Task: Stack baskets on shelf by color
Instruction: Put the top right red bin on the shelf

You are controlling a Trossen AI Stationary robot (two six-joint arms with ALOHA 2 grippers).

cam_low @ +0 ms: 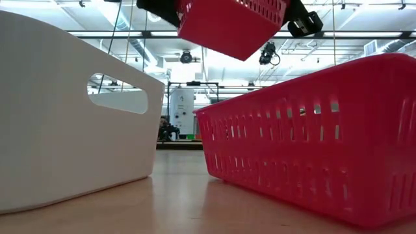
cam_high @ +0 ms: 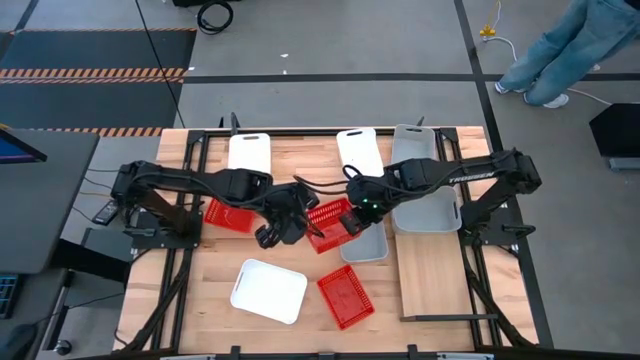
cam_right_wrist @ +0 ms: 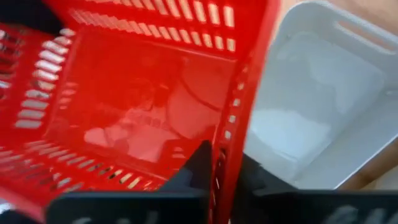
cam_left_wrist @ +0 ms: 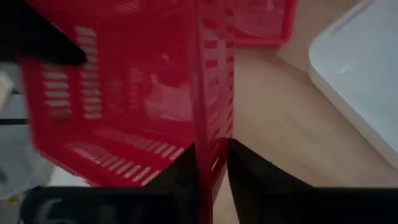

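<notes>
Both grippers pinch one red mesh-walled plastic basket (cam_high: 327,219) — the left gripper (cam_left_wrist: 211,163) with narrow fingers astride one wall, the right gripper (cam_right_wrist: 222,167) closed on the opposite wall. The basket hangs tilted above the table's middle (clear of the wood), above a light grey plastic basket (cam_high: 372,246) and near another red mesh basket (cam_high: 345,297).

Both end effectors meet at a red basket (cam_high: 327,222) mid-table.
</notes>
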